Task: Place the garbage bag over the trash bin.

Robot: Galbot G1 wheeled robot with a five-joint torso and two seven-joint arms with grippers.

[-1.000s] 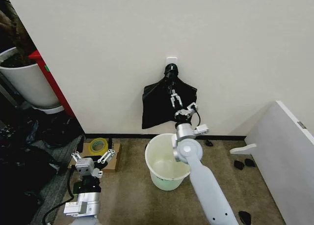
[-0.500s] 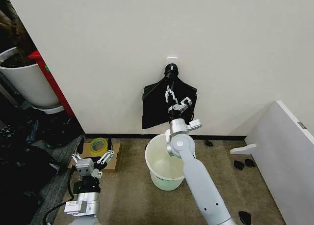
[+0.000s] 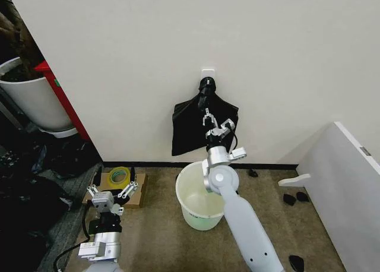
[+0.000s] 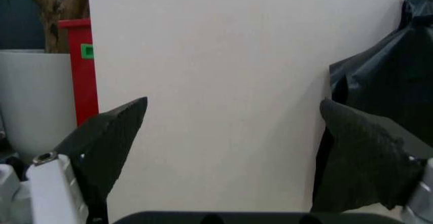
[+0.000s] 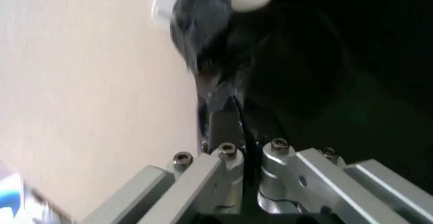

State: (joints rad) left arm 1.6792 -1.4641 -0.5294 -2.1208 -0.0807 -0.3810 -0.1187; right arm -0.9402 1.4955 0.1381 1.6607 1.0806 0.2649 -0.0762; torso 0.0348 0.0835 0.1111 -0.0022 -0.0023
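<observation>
The garbage bag (image 3: 187, 129) is black plastic and hangs flat against the wall from a white hook (image 3: 206, 73), gathered to a point at its top. My right gripper (image 3: 215, 120) is raised in front of the bag's upper middle, just below the gathered neck, fingers shut. The right wrist view looks up the bag (image 5: 325, 67) to the shiny, crinkled neck under the hook. The trash bin (image 3: 179, 192), a round white bucket, stands empty on the floor directly below the bag. My left gripper (image 3: 110, 192) waits low at the left, open, with its pads (image 4: 108, 138) wide apart.
A roll of yellow tape (image 3: 119, 175) lies on a small cardboard box by the wall. A white planter pot (image 3: 35, 103) and a red panel (image 3: 59, 97) stand at the left above dark clutter on the floor. A white board (image 3: 344, 183) leans at the right.
My right gripper has risen slightly along the bag's front, just under the gathered neck. The left arm, bag and bin have stayed put.
</observation>
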